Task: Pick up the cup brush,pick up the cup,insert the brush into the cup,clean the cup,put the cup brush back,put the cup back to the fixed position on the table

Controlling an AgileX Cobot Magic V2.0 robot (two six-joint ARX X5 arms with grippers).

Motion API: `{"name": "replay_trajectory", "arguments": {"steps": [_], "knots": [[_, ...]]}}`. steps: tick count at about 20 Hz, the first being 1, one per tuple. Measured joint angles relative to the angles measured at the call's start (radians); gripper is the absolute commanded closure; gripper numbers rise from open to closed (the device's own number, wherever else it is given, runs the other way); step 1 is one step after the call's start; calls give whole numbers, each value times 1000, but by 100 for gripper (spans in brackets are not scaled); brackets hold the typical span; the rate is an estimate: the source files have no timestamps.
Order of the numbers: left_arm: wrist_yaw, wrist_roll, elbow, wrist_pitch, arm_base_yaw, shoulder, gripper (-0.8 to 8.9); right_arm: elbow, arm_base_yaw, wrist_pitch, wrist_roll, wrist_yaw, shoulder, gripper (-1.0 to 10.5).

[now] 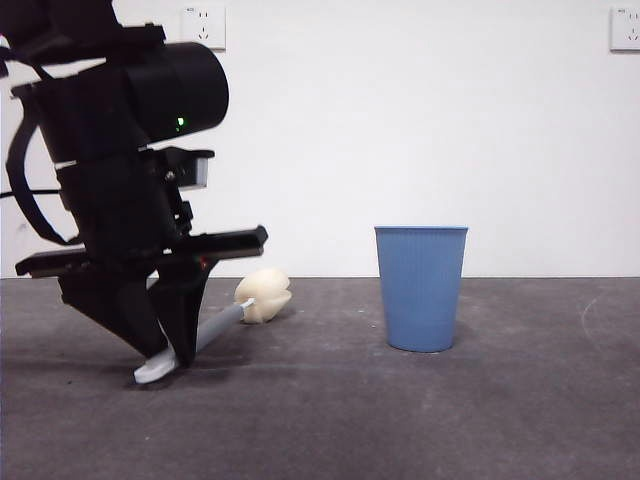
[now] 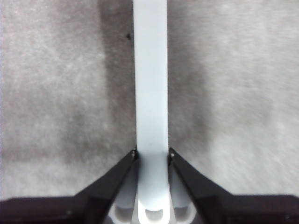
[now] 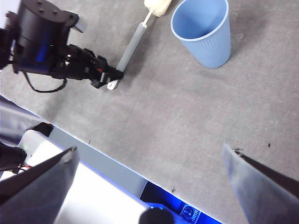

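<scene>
The cup brush (image 1: 218, 326) lies on the table (image 1: 450, 420) at the left, with its cream sponge head (image 1: 265, 295) pointing toward the back. My left gripper (image 1: 165, 358) is down at the brush's white looped end. In the left wrist view the jaws press both edges of the grey handle (image 2: 150, 93), so the gripper (image 2: 153, 155) is shut on it. The sky-blue cup (image 1: 421, 288) stands upright to the right of the brush, apart from it. My right gripper (image 3: 149, 149) is open and empty, high above the table, looking down on the cup (image 3: 203, 32), the brush (image 3: 131, 46) and the left gripper (image 3: 106, 80).
A white wall with two sockets (image 1: 203, 27) stands behind the table. The right wrist view shows the table's near edge and a white and blue base (image 3: 107, 186) below it.
</scene>
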Motion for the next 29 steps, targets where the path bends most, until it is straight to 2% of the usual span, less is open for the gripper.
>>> {"name": "replay_trajectory", "arguments": {"steps": [7,10,12,15,20,24,29], "knots": [[0,77,0,-71,3,-121,822,-3,7,48,0,-3,12,383],[0,133,0,-137,3,-210,822,-60,20,193,4,-57,11,382],[0,170,0,-185,3,-291,822,-144,26,298,19,-52,11,382],[1,210,0,-247,3,-442,822,-307,31,537,79,-43,14,382],[1,249,0,-391,3,-613,822,-481,79,863,152,50,43,382],[21,268,0,-434,3,-658,822,-538,124,1036,153,122,152,383],[23,280,0,-443,3,-659,822,-560,176,1255,146,163,354,384]]}}
